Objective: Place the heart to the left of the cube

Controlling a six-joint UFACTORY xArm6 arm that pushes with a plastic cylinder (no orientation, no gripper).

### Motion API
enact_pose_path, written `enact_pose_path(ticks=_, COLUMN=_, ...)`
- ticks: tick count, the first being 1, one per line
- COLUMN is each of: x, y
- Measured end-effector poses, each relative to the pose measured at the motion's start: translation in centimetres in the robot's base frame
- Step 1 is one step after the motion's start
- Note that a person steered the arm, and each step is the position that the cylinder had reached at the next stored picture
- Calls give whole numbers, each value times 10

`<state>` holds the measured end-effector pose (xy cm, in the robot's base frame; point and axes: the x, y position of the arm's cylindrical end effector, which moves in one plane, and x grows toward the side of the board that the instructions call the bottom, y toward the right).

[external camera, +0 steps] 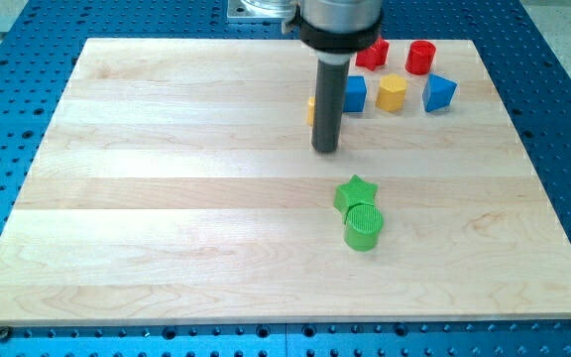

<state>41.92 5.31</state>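
My tip (326, 150) rests on the wooden board (167, 198), just below the blue cube (354, 94). A yellow block (310, 109) sits to the left of the cube. The rod hides most of it, so I cannot tell its shape. A second yellow block (392, 92), six-sided with straight edges, stands to the right of the cube. The hidden one is likely the heart. My tip is right next to the hidden yellow block, at its lower right.
A red star (372, 54) and a red cylinder (420, 58) sit near the view's top edge. A blue triangle (439, 92) is right of the yellow block. A green star (355, 191) touches a green cylinder (364, 227) below my tip.
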Motion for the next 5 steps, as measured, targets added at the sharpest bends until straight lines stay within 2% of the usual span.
enact_pose_path(ticks=2, x=-42, y=4)
enact_pose_path(ticks=5, x=-62, y=3)
